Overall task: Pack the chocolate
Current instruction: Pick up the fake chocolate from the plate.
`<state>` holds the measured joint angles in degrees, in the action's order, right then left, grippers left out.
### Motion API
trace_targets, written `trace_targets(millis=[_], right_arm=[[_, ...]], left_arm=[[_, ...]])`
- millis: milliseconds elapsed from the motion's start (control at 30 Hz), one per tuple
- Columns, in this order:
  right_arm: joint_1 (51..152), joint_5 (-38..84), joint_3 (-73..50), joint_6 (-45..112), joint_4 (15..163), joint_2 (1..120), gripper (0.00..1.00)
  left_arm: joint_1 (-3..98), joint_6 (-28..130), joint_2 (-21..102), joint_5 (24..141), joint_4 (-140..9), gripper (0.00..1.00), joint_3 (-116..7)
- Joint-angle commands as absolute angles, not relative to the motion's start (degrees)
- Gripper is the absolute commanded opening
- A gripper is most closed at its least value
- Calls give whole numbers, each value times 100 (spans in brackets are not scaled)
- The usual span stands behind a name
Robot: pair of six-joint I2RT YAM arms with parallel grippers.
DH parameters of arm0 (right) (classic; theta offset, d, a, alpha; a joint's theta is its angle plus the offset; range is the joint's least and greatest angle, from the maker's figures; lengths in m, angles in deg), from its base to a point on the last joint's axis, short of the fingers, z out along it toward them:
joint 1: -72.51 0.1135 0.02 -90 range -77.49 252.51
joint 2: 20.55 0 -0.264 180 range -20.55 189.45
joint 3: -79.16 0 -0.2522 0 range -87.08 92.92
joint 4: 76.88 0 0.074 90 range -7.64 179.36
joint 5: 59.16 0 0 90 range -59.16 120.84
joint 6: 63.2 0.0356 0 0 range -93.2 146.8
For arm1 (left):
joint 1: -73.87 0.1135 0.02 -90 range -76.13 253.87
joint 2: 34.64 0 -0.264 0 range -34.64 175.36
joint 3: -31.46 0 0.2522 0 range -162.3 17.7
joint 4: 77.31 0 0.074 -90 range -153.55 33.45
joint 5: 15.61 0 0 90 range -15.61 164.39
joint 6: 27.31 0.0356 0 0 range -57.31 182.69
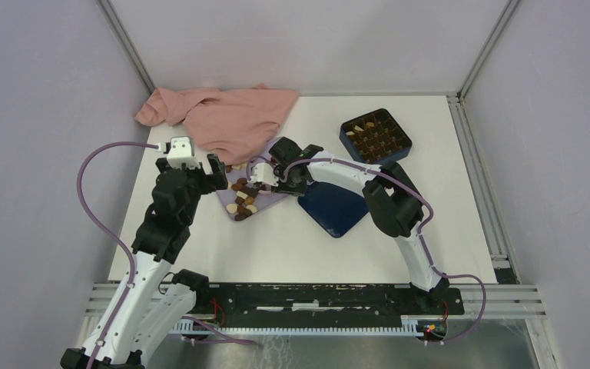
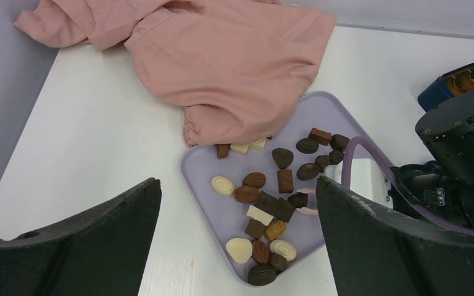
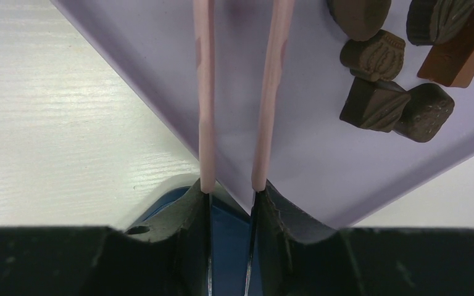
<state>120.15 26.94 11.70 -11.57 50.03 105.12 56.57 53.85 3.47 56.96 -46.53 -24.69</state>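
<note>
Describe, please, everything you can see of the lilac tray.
The lilac tray is flat and square with rounded corners and a low raised rim; it looks like smooth plastic. It lies on the white table, turned corner-on to the arms. A pink cloth covers its far corner. Loose chocolates, dark, brown and cream, lie scattered in it. The pink tongs in the right gripper reach over its bare part; whether they touch it cannot be told.

Small dark brown, light brown and cream-white chocolate pieces [image 2: 265, 203] lie scattered loose on a flat lilac tray [image 2: 213, 217]
</note>
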Motion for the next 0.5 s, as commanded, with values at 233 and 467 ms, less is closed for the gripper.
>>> trace_targets(millis=[233, 467], right_arm=[[12045, 2720, 1267, -1186, 5186, 10244, 25], [12028, 2479, 1068, -1222, 5314, 9869, 21]], left_arm=[[5694, 5672, 316, 5769, -4861, 100, -2511], [5690, 5679, 315, 5743, -4862, 100, -2502]])
